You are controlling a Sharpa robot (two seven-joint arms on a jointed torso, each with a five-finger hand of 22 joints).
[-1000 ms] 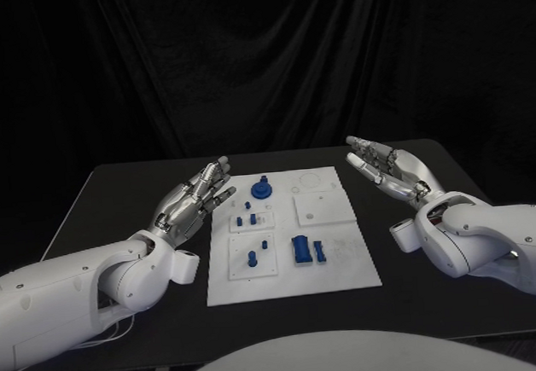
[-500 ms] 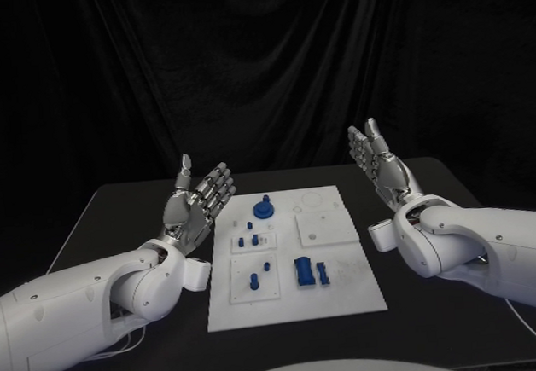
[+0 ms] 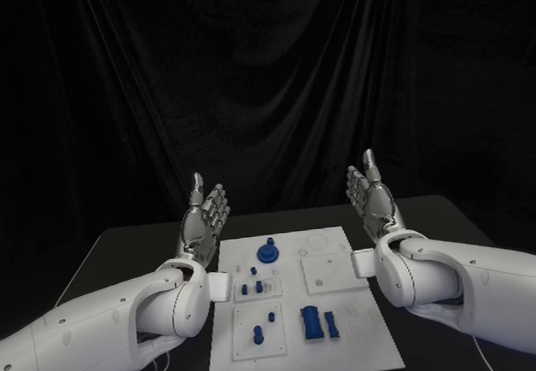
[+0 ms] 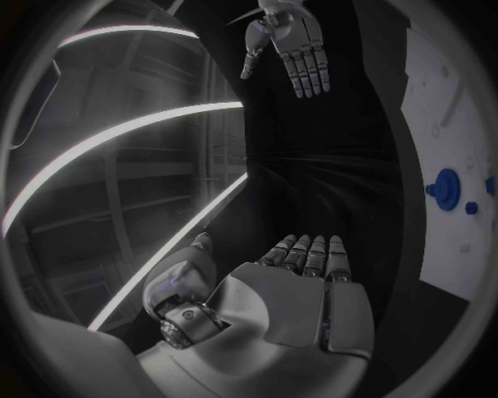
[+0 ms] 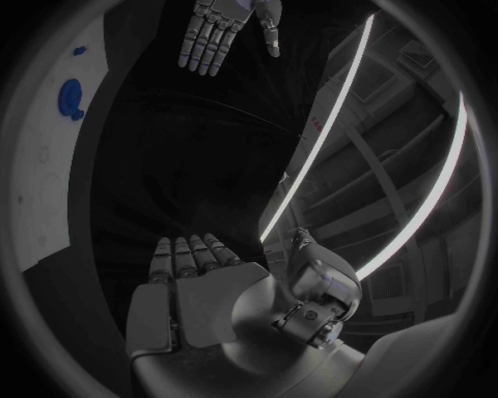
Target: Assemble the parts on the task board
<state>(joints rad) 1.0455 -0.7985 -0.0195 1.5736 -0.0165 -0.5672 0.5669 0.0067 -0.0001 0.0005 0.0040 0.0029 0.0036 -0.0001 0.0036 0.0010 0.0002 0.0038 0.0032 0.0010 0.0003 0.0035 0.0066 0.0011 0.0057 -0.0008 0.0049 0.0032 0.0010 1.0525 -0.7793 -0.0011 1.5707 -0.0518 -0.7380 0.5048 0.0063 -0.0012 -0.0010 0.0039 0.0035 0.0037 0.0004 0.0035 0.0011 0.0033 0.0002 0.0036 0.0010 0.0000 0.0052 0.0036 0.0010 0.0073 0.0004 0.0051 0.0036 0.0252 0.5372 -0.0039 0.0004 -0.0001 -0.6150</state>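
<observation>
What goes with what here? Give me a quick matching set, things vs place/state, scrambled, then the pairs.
Things:
1. left hand
2. right hand
3. round blue part
4. task board

Place/state:
A. white, flat on the table
B. raised, open, beside the board's left edge
C. on the board's far end
D. raised, open, beside the board's right edge

Pairs: 1-B, 2-D, 3-C, 4-A

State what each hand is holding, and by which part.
Nothing is held. The left hand and the right hand are raised with fingers extended, above the task board; the blue parts lie untouched.
</observation>
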